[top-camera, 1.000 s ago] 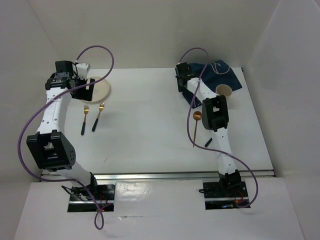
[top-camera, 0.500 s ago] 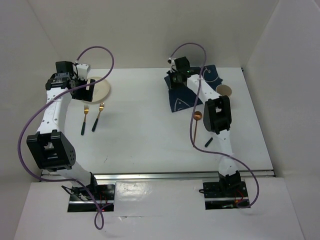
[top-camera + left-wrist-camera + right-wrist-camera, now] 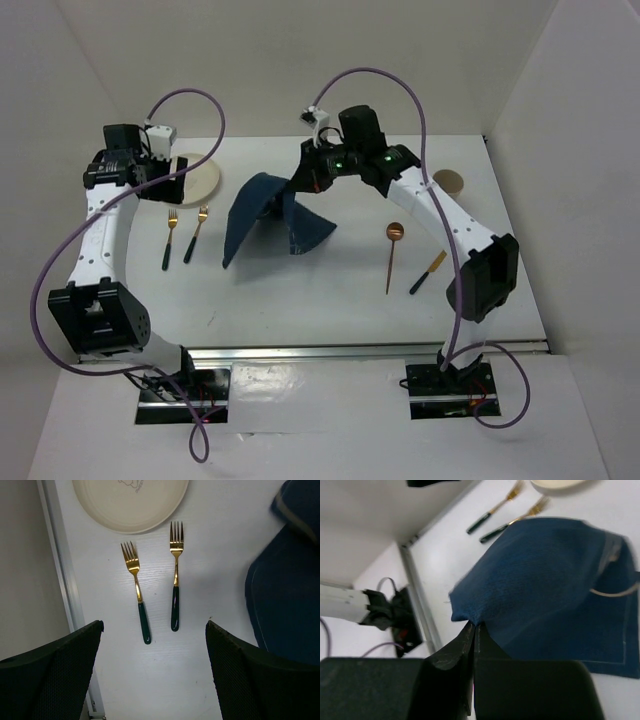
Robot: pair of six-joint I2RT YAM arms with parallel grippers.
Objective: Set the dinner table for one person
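Observation:
Over the middle of the white dinner table (image 3: 310, 300), my right gripper (image 3: 305, 182) is shut on a corner of the navy placemat (image 3: 268, 215). The cloth hangs folded and lifted, its lower edge trailing on the table. In the right wrist view the fingertips (image 3: 474, 626) pinch the placemat (image 3: 545, 575) tightly. My left gripper (image 3: 165, 182) hovers open at the far left with nothing between its fingers (image 3: 75, 650). Below it lie two gold forks (image 3: 136, 592) (image 3: 175, 580) with dark green handles, next to a cream plate (image 3: 130, 505).
A gold spoon (image 3: 392, 255) and a gold knife with a dark handle (image 3: 428, 272) lie right of centre. A tan cup (image 3: 448, 181) stands at the far right. The plate (image 3: 200, 178) and forks (image 3: 182, 238) sit far left, beside the aluminium rail (image 3: 65, 580).
My right gripper closed on the placemat at the far right and swept it left, lifting it to the table's middle. The knife is now uncovered. The left arm barely moved.

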